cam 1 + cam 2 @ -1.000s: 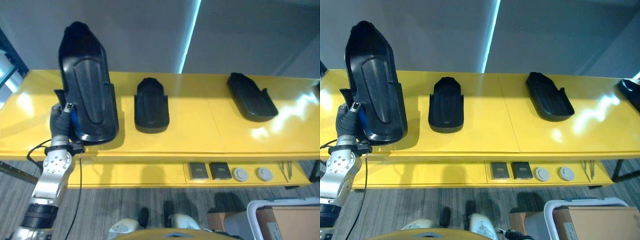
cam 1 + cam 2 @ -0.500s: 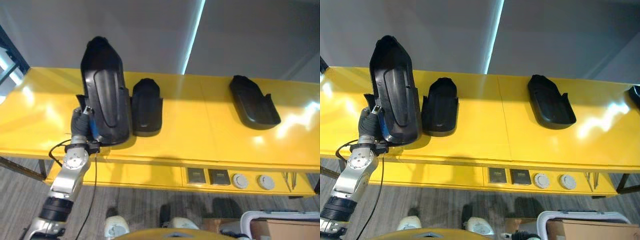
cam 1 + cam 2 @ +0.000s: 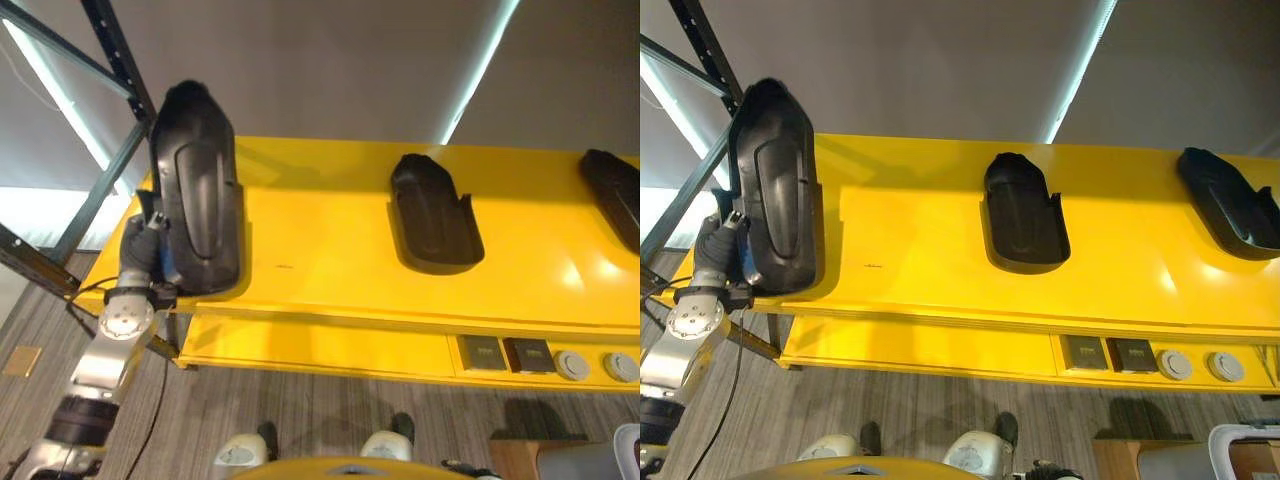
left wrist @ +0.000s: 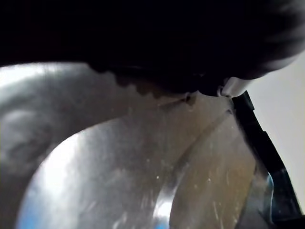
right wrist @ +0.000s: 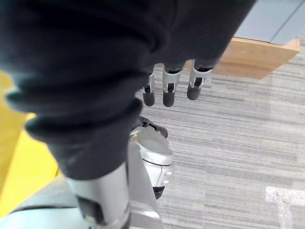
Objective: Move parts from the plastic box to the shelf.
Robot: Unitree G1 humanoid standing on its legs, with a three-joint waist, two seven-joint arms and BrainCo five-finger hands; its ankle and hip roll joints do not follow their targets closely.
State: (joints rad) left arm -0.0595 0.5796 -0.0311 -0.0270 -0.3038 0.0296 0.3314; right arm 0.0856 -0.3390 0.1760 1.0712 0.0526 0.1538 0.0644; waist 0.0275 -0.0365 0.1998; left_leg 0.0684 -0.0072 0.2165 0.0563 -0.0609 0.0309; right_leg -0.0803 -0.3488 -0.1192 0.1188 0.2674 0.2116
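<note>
Left hand (image 3: pixel 143 250) at the left front edge of the yellow shelf (image 3: pixel 320 260), arm rising from below, wrist cover dark and ribbed. It sits behind the lower end of a long black part (image 3: pixel 196 200); fingers closed on the part's left edge, holding it. The part stands tilted up off the shelf top, its rounded upper end reaching toward the grey wall (image 3: pixel 300 60), its lower end over the shelf's front left corner. In the left wrist view a glossy moulded surface shows very close.

Right hand (image 5: pixel 171 88) hangs over grey striped carpet (image 5: pixel 238 143), fingers straight and relaxed, holding nothing.

Second black part (image 3: pixel 432 215) lies flat near the middle of the shelf, well apart from the first. Third black part (image 3: pixel 1228 205) lies toward the right end.

Dark metal rack posts (image 3: pixel 105 120) cross at the shelf's left end. On the lower yellow ledge at the right: two dark square pieces (image 3: pixel 1105 353) and two pale round discs (image 3: pixel 1200 365).

Parts: smooth black plastic, scoop-shaped, raised rims, ribbed centre panel. Shelf top: glossy, reflective.
</note>
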